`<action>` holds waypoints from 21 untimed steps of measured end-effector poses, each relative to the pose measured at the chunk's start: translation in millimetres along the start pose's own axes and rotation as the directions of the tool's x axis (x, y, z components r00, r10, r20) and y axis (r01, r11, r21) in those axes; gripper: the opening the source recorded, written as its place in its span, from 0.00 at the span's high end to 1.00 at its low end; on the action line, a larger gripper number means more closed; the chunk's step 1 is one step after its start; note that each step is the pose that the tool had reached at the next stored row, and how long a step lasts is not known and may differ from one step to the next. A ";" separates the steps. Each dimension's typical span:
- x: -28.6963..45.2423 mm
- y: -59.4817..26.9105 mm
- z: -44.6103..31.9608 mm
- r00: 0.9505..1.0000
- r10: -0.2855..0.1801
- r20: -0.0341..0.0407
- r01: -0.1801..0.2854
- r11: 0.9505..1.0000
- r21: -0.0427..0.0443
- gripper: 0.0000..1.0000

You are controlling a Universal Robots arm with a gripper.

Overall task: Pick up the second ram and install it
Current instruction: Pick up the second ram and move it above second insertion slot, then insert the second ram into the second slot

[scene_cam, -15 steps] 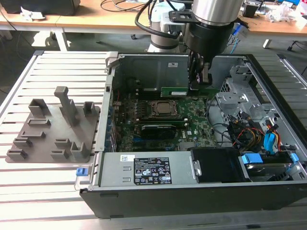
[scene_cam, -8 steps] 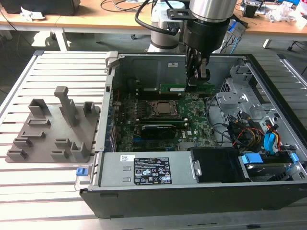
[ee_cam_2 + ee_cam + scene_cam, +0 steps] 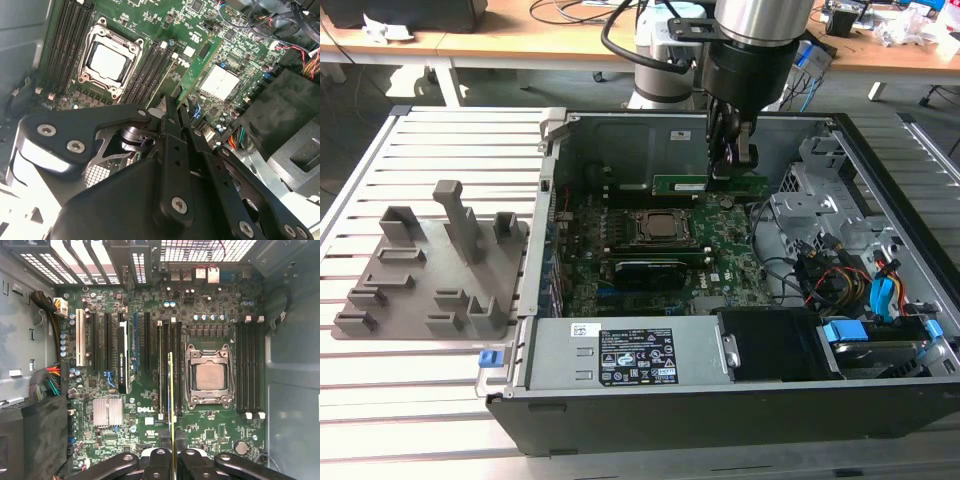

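**Second stick hanging over the slots**

Open PC case [image 3: 880, 180] sits on the slatted bench [image 3: 430, 400], motherboard [image 3: 210, 435] facing up. The tool [image 3: 171, 452] is clamped tight on the second ram [image 3: 170, 390], held edge-on straight out from its fingertips, just above the memory slots [image 3: 170, 335] beside the CPU socket [image 3: 209, 377].

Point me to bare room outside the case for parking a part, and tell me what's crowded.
Free: slatted table in front of the grey holder tray. Crowded: inside the case, where the gripper, shut on the second ram, hangs over the motherboard, cables at the exterior view's right.
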State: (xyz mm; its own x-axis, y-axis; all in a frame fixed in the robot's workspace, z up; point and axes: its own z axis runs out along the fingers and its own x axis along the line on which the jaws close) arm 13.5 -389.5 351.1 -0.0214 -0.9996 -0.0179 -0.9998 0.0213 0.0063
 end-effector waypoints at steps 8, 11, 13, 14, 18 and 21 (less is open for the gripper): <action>0.1 1.5 11.0 1.000 0.000 0.000 0.000 1.000 0.000 0.86; 0.2 2.9 15.8 1.000 0.000 0.000 0.000 1.000 0.000 0.86; 0.3 2.9 18.7 1.000 0.000 0.000 0.000 1.000 0.000 0.86; 0.3 2.9 19.6 1.000 0.000 0.000 0.000 1.000 0.000 0.86; 0.3 3.0 23.2 1.000 0.000 0.000 0.000 1.000 0.000 0.86; 0.4 3.0 25.2 1.000 0.000 0.000 0.000 1.000 0.000 0.86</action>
State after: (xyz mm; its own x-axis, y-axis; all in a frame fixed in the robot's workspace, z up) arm 10.4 -389.4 325.9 -0.0214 -0.9996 -0.0180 -0.9998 0.0213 0.0063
